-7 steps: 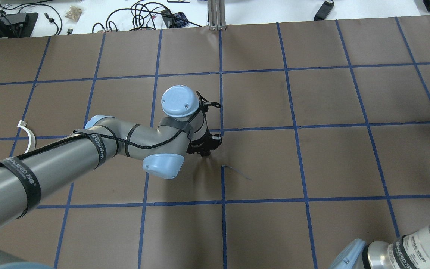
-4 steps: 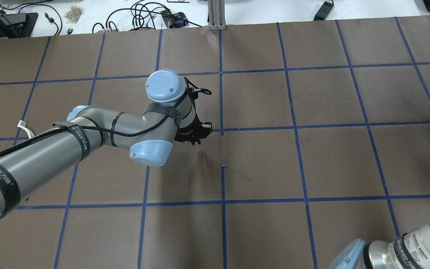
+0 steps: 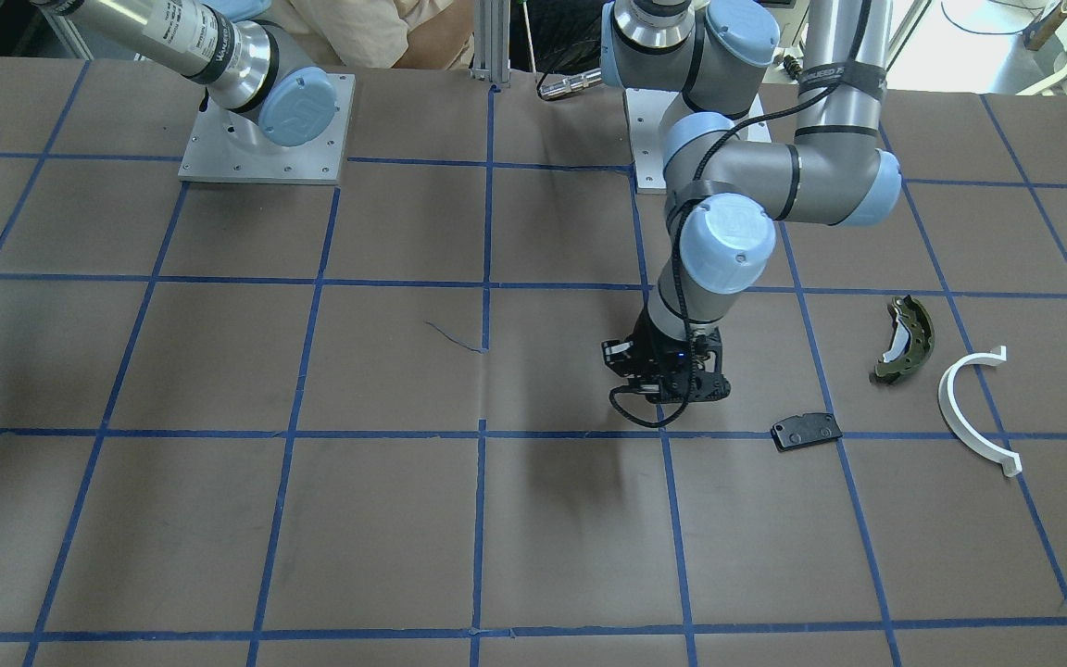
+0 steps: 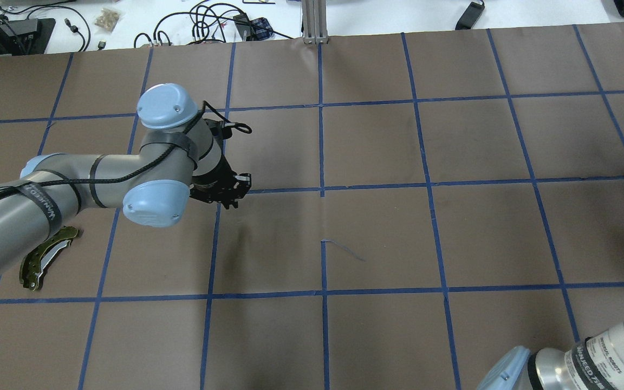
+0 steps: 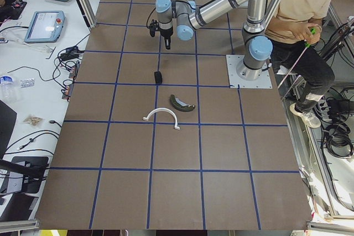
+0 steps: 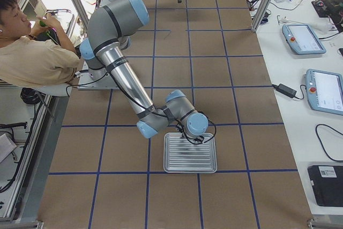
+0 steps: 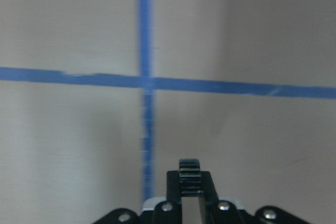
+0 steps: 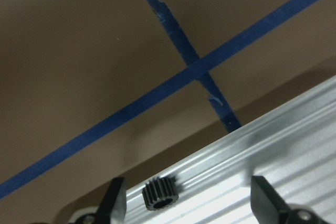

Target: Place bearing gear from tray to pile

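Observation:
My left gripper (image 4: 231,201) is shut on a small black bearing gear (image 7: 189,168), which stands between its fingertips in the left wrist view, above bare paper near a tape crossing. In the front-facing view this gripper (image 3: 668,394) is left of the pile: a flat black pad (image 3: 806,431), an olive-green brake shoe (image 3: 904,338) and a white half-ring (image 3: 973,408). My right gripper (image 8: 189,188) is open low over the ribbed metal tray (image 6: 190,156). Another black gear (image 8: 160,193) lies on the tray's edge between its fingers.
The table is brown paper with a blue tape grid. A torn tape strip (image 4: 342,249) lies near the middle. Cables and tablets lie on the white bench (image 4: 128,21) beyond the far edge. A person (image 6: 32,52) sits behind the robot bases.
My left arm has swung left across the overhead view with the gear in its gripper. The brake shoe has come into sight under the arm; the white half-ring is now hidden.

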You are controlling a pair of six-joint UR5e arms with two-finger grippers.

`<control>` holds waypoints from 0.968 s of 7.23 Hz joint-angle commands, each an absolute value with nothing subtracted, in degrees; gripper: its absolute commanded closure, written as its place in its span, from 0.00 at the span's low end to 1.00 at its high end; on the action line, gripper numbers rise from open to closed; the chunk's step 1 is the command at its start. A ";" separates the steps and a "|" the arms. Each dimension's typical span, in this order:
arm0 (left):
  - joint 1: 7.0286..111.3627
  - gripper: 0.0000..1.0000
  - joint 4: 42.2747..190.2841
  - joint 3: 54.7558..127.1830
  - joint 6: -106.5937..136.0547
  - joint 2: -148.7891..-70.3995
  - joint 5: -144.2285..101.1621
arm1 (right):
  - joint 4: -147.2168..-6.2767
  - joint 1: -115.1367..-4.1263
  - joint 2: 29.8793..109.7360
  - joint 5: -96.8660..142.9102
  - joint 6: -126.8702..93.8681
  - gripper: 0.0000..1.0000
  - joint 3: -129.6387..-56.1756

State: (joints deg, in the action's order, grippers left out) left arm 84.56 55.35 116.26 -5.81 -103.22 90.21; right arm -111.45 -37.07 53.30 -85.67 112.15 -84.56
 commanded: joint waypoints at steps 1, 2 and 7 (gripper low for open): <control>72.12 1.00 54.06 118.83 -23.59 -102.04 94.38 | -111.44 -37.09 53.17 -87.89 112.32 0.21 -84.55; 68.33 1.00 54.14 118.92 -26.17 -101.87 94.39 | -111.53 -37.09 53.17 -87.89 112.32 0.22 -84.55; 67.24 0.00 54.05 119.00 -29.00 -102.57 94.48 | -110.31 -37.35 53.26 -87.89 111.36 0.52 -84.81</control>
State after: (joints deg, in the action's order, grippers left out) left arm 67.26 54.09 119.03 -28.89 -102.38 94.39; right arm -110.85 -37.25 53.18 -87.78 111.55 -84.74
